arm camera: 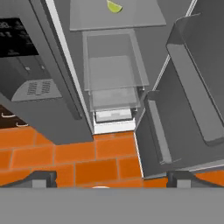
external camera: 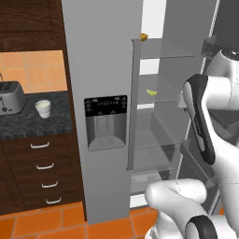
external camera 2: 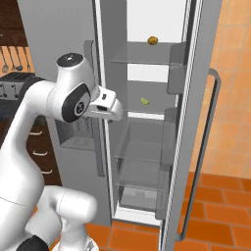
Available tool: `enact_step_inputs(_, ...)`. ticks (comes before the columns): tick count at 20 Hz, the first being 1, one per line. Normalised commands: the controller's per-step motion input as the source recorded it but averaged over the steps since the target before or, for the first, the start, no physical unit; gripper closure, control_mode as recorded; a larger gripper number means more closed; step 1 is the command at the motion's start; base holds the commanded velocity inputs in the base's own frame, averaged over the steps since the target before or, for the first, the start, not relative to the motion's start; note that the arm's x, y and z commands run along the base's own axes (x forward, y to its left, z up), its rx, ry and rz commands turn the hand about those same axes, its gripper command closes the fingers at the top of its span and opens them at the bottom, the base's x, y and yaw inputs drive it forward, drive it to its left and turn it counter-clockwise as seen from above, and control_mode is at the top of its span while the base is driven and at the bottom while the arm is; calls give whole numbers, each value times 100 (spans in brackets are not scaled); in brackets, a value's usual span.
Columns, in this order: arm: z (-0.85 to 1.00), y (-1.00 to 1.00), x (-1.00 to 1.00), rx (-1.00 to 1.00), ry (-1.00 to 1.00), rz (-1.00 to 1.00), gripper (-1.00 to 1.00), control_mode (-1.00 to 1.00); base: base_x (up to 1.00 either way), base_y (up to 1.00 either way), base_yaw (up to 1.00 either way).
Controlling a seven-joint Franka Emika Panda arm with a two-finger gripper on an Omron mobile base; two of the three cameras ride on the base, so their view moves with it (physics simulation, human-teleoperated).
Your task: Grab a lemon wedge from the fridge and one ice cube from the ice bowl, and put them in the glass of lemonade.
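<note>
We see the fridge (external camera: 102, 70) with its right door swung open. The lemon wedge (external camera: 151, 92) lies on a glass shelf (external camera: 161, 95) at mid height inside; a small brownish lump (external camera: 144, 36) sits on the shelf above. Our tool (arm camera: 111, 178) hangs in front of the open compartment, its fingertips (arm camera: 43, 178) wide apart and gripping nothing. The glass of lemonade (external camera: 43, 108) stands on the dark tabletop (external camera: 28, 122), beside the toaster (external camera: 10, 98).

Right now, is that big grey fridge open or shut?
Half open. The fridge's right door is swung wide, baring glass shelves with the lemon wedge on one; the left door with the dispenser panel is shut.
</note>
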Motion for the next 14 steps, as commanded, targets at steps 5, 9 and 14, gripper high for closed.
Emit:
enact_step_inputs(5, -81, 3, -10, 7, -24, 0, -100, -100, 0, 0, 0)
enact_step_inputs(9, -9, 1, -1, 0, -16, 0, -100, -100, 0, 0, 0)
enact_step_inputs(14, -6, 0, -2, 0, 0, 0, -100, -100, 0, 0, 0)
